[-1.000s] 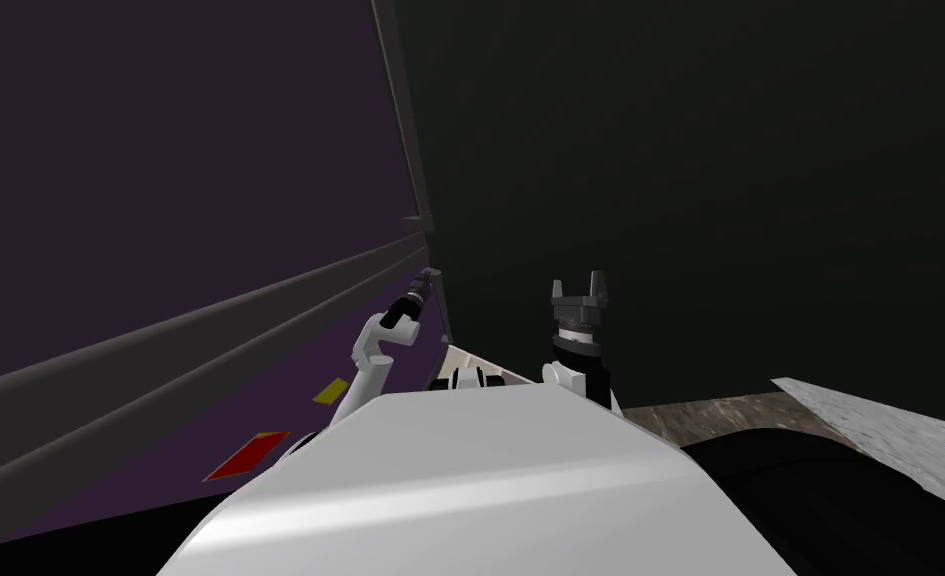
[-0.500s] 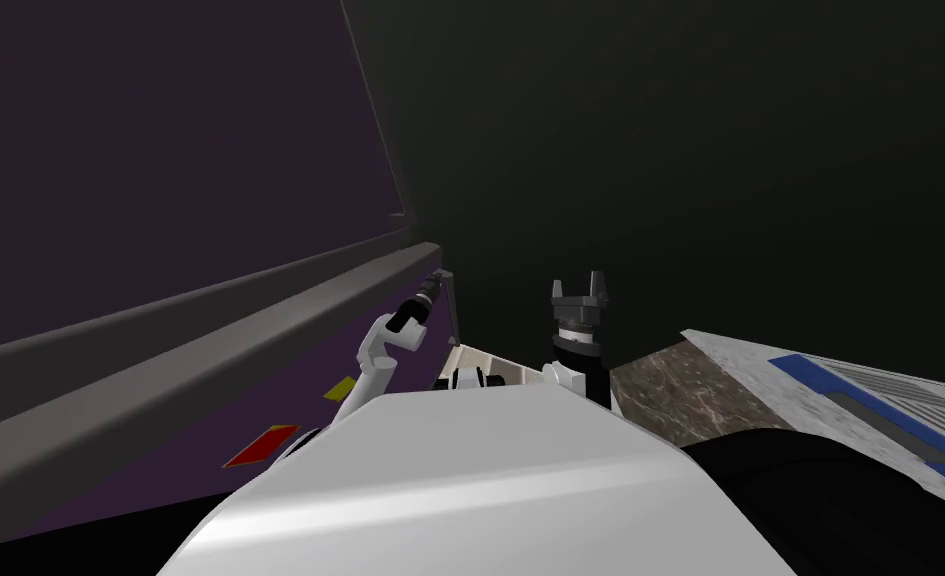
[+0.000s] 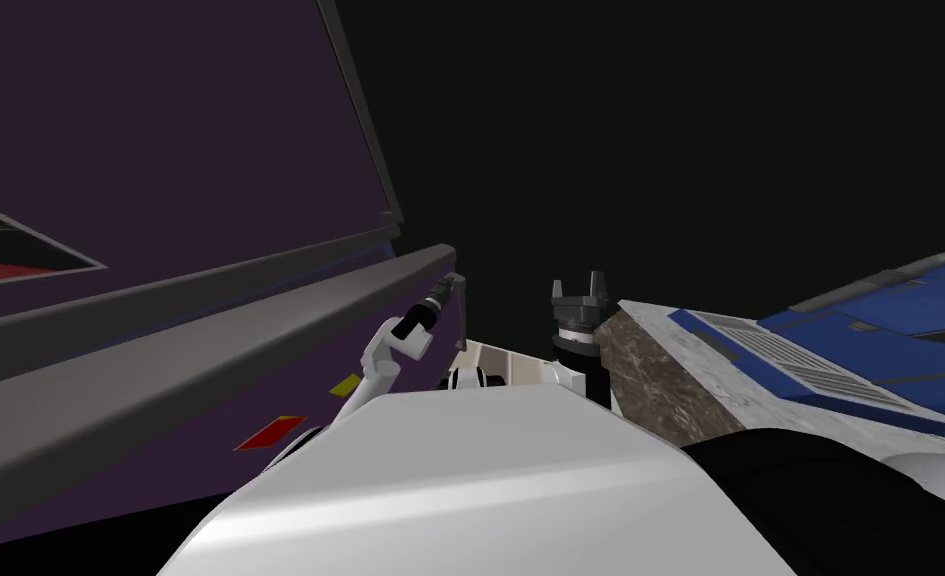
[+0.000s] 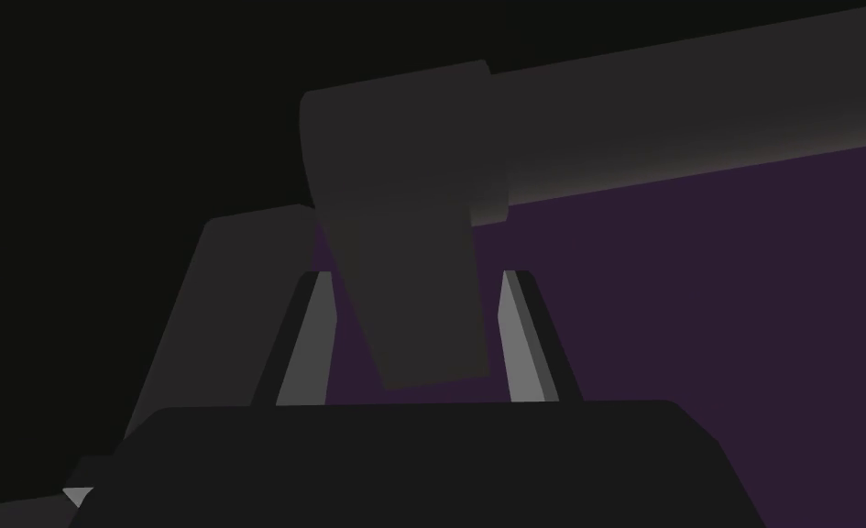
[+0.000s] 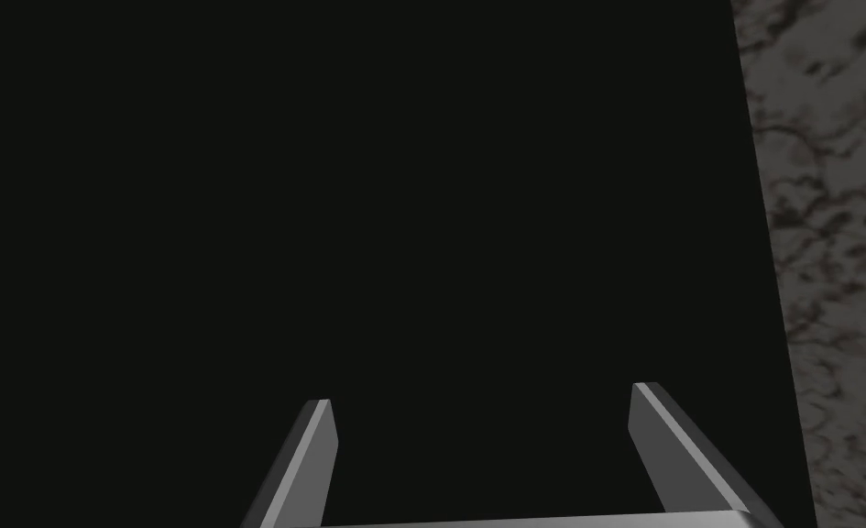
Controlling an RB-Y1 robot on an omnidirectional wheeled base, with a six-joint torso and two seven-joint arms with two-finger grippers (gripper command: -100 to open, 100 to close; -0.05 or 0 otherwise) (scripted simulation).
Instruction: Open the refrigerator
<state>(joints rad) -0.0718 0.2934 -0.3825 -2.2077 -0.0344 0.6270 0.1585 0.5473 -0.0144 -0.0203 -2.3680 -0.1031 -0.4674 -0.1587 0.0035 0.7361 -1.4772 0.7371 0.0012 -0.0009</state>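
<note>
- The refrigerator door (image 3: 160, 150) is the broad dark purple plane on the robot's left. Its long grey handle (image 3: 260, 320) runs along it and ends just ahead of the chest.
- At that end a short grey post (image 4: 412, 302) joins the bar to the door. The left tool (image 3: 443, 296) is clamped on this post, with one of its thin fingers (image 4: 307, 339) pressing each side and the purple door face behind.
- The door's far edge stands against a dark area. I cannot tell how far open it is, so I'd judge the pull to be in hand but not finished.
- To do this step well, grip the post firmly and lead the hand round in an arc about the hinge, not straight back. Otherwise the post may twist out from between the blades.
- The base or torso should give way with the door, or the arm may run out of reach.
- A red patch (image 3: 272, 432) and a yellow patch (image 3: 344, 385) lie low on the door face, near the left forearm.
- The right tool (image 3: 581, 285) is raised before the chest with its blades apart, holding nothing. It is just beside the marbled surface (image 3: 650, 370) on the right and is best kept off its edge.
- A blue and grey thing (image 3: 860, 330) lies on that surface; I cannot tell what it is.
</note>
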